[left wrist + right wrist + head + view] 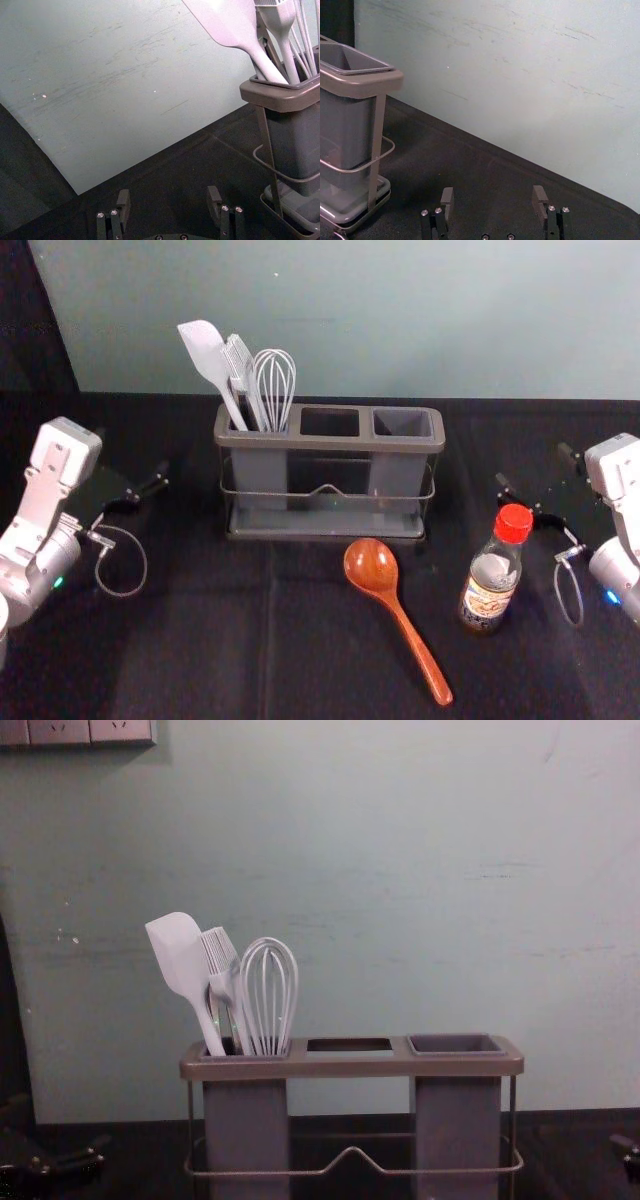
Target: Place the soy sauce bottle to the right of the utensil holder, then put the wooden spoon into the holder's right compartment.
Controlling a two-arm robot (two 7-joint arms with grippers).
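Observation:
The utensil holder [330, 443] stands upright at the table's middle; a white spatula, brush and whisk fill its left compartment. Its right compartment [457, 1120] holds nothing visible. In front of it lies the wooden spoon [403, 628], bowl toward the holder, handle slanting front-right. The red-capped soy sauce bottle [489, 585] stands right of the spoon, nearer the front than the holder. My left gripper [133, 453] is left of the holder, and in its wrist view the gripper [168, 195] is open and empty. My right gripper [531, 465], behind the bottle, is also open and empty [493, 194].
Black cloth covers the table [200, 640], and a pale wall [350, 320] rises behind it. A dark drape [35, 320] hangs at the back left. A socket panel [80, 731] is on the wall at the upper left of the chest view.

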